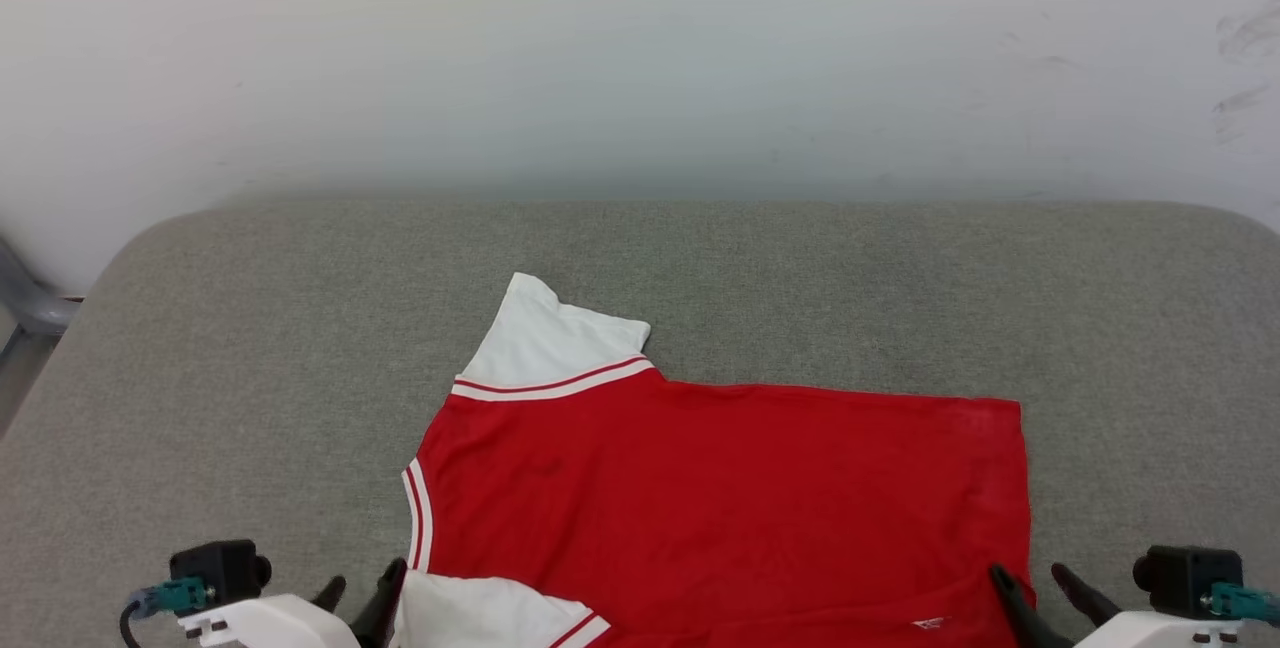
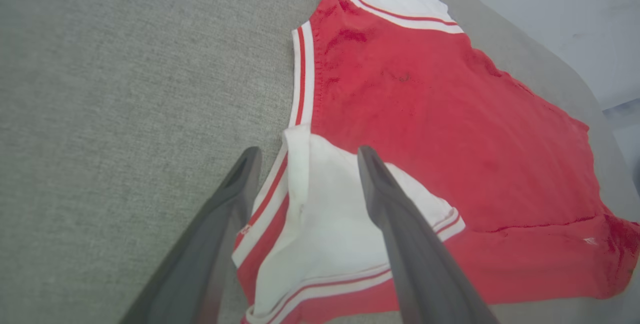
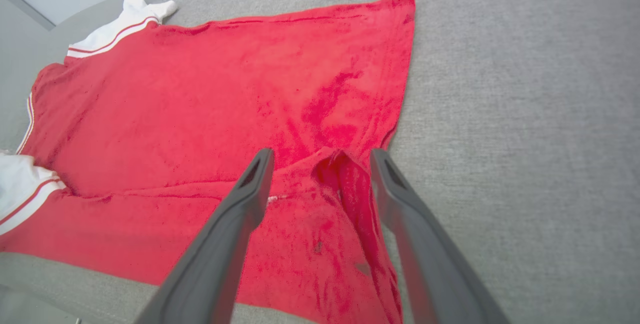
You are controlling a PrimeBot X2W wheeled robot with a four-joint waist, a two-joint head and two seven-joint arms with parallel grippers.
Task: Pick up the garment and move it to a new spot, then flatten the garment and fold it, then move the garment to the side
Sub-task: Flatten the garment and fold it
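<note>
The garment (image 1: pixel 720 488) is a red shirt with white sleeves and red-and-white striped trim. It lies mostly flat on the grey padded table (image 1: pixel 250 378), with its near edge folded over onto itself. My left gripper (image 1: pixel 360 590) is open at the near left corner. In the left wrist view the garment (image 2: pixel 425 114) has its white sleeve lying loose between that gripper's (image 2: pixel 308 159) spread fingers. My right gripper (image 1: pixel 1040 588) is open at the near right corner. In the right wrist view a raised red fold of the garment (image 3: pixel 225 89) stands between that gripper's (image 3: pixel 321 161) fingers, not pinched.
A pale wall (image 1: pixel 640 58) rises behind the table. A grey curved part (image 1: pixel 30 303) shows past the table's left edge. Bare grey table surface lies to the left of, to the right of and beyond the garment.
</note>
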